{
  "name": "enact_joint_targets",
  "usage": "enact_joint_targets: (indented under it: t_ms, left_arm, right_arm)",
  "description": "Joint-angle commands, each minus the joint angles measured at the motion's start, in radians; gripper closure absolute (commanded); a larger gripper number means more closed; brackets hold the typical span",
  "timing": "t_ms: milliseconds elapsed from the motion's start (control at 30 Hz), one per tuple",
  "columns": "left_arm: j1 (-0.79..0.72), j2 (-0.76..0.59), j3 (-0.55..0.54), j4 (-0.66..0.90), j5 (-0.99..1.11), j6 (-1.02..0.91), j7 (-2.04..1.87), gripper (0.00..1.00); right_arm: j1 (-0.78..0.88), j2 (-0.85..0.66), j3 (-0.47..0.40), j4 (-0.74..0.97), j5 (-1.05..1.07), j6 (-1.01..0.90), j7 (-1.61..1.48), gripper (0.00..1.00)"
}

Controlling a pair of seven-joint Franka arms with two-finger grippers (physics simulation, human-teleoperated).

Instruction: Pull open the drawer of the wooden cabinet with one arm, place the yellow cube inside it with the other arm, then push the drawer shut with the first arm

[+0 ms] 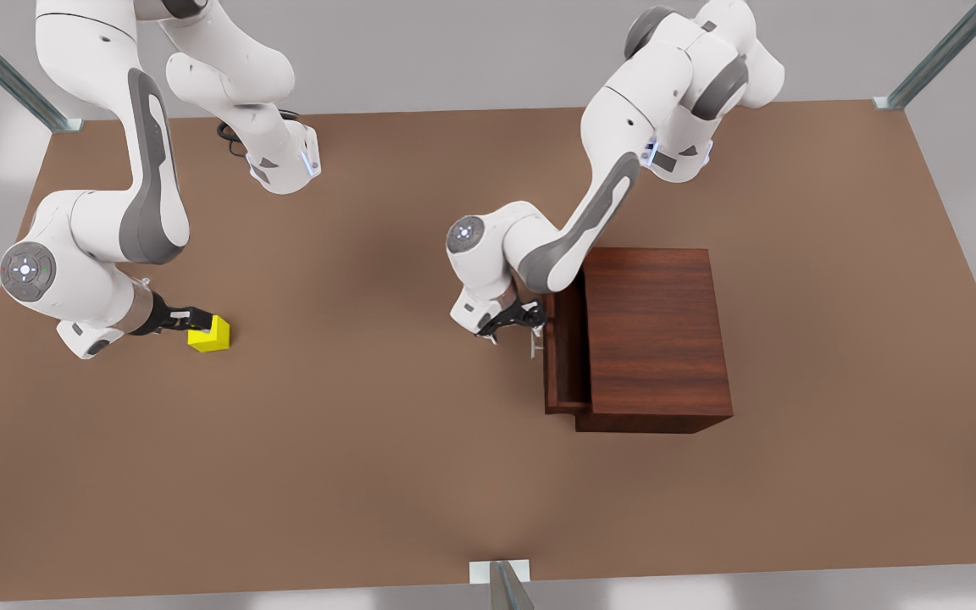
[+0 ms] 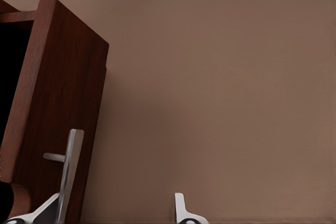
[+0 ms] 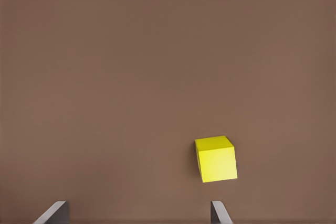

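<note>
The wooden cabinet (image 1: pixel 656 335) stands on the table at the front view's right. Its drawer (image 1: pixel 566 356) sticks out toward the front view's left, showing a dark inside. My left gripper (image 1: pixel 515 326) is open at the drawer front. In the left wrist view the silver bar handle (image 2: pixel 71 169) lies just inside one fingertip of my left gripper (image 2: pixel 115 209). The yellow cube (image 1: pixel 210 335) rests on the table at the front view's left. My right gripper (image 1: pixel 194 319) is open and still well above it. In the right wrist view the yellow cube (image 3: pixel 216 158) lies just ahead of the right gripper (image 3: pixel 136 212), in line with one finger (image 3: pixel 219 212).
The brown table (image 1: pixel 369 440) stretches wide between cube and cabinet. Metal frame posts (image 1: pixel 505 585) stand at the table's edges and corners. Both arms' white elbows hang over the table's far half.
</note>
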Motion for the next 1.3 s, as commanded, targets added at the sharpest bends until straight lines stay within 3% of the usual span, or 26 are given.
enact_joint_targets:
  t_ms: [0, 400, 500, 600, 700, 767, 900, 1067, 1133, 1267]
  left_arm:
    - [-0.002, 0.001, 0.000, 0.005, -0.002, 0.001, -0.039, 0.00]
    - [-0.024, 0.007, 0.000, 0.014, -0.005, 0.044, -0.055, 0.00]
    - [-0.033, 0.023, 0.000, 0.042, -0.007, 0.044, -0.072, 0.00]
    - [-0.039, 0.029, 0.000, 0.057, -0.007, 0.044, -0.085, 0.00]
    - [-0.045, 0.039, -0.002, 0.071, -0.008, 0.066, -0.103, 0.00]
    - [-0.050, 0.046, -0.002, 0.082, -0.008, 0.067, -0.114, 0.00]
    - [-0.059, 0.052, -0.002, 0.092, -0.008, 0.067, -0.129, 0.00]
    - [-0.067, 0.059, -0.002, 0.100, -0.008, 0.100, -0.149, 0.00]
    - [-0.065, 0.023, 0.000, 0.100, -0.008, -0.055, 0.078, 0.00]
    - [-0.042, -0.180, 0.004, 0.100, -0.068, -0.408, 0.468, 0.00]
  right_arm:
    - [0.000, 0.000, 0.000, 0.001, 0.000, 0.000, -0.002, 0.00]
    - [-0.001, 0.003, -0.002, 0.007, -0.026, -0.002, 0.012, 0.00]
    - [-0.019, 0.007, -0.003, 0.101, -0.026, -0.031, 0.274, 0.00]
    - [-0.049, 0.018, -0.005, 0.130, -0.019, -0.045, 0.736, 0.00]
    - [-0.102, 0.000, -0.012, 0.130, -0.016, -0.014, 0.802, 0.00]
    - [-0.105, -0.060, -0.012, 0.052, -0.023, -0.011, 0.856, 0.00]
    - [-0.105, -0.166, -0.012, -0.197, -0.023, 0.169, 1.184, 0.00]
    - [-0.121, -0.138, -0.014, -0.335, -0.023, 0.360, 1.330, 0.00]
    - [-0.138, -0.102, -0.014, -0.333, -0.023, 0.393, 1.342, 0.00]
    - [-0.170, -0.051, -0.015, -0.338, -0.026, 0.435, 1.345, 0.00]
